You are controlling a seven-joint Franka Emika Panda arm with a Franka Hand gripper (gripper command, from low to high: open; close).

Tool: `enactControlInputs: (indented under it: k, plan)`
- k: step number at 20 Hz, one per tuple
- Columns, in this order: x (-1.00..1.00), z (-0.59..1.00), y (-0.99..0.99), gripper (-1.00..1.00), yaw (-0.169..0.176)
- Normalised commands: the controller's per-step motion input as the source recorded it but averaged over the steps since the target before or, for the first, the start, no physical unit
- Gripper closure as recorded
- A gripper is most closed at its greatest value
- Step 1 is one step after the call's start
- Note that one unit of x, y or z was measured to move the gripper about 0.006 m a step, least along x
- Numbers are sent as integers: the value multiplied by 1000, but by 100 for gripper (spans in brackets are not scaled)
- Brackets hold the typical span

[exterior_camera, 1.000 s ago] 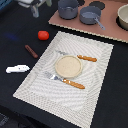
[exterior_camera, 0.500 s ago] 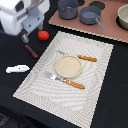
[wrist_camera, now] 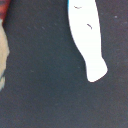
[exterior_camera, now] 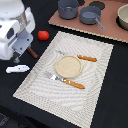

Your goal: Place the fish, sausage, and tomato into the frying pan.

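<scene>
Over the fish, with my fingers open

My white body fills the corner of the exterior view, and my gripper [exterior_camera: 20,56] is blurred against it, but my fingers are spread wide and hold nothing; the wrist view shows none of them. Taking the striped placemat [exterior_camera: 95,75] as landmark: the fish [exterior_camera: 17,69] lies on the black tabletop [exterior_camera: 112,107] just off its edge on the exterior view's left, and shows at the top of the wrist view [wrist_camera: 85,35], its head cut off. The sausage [exterior_camera: 33,52] is half hidden behind me; the tomato [exterior_camera: 43,35] sits near the mat's far corner. The frying pan [exterior_camera: 90,15] rests on a reddish board [exterior_camera: 107,30] beyond the mat, beside a deeper pot [exterior_camera: 67,8].
</scene>
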Motion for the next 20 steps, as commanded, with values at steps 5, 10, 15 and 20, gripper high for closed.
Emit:
enactControlInputs:
  k: [5, 10, 15, 20]
  plan:
    - [4, -277, -247, -100, 108]
    - [12, -379, -109, -100, 77]
    - [13, -378, -77, -100, 64]
    - [15, -354, -58, -100, 55]
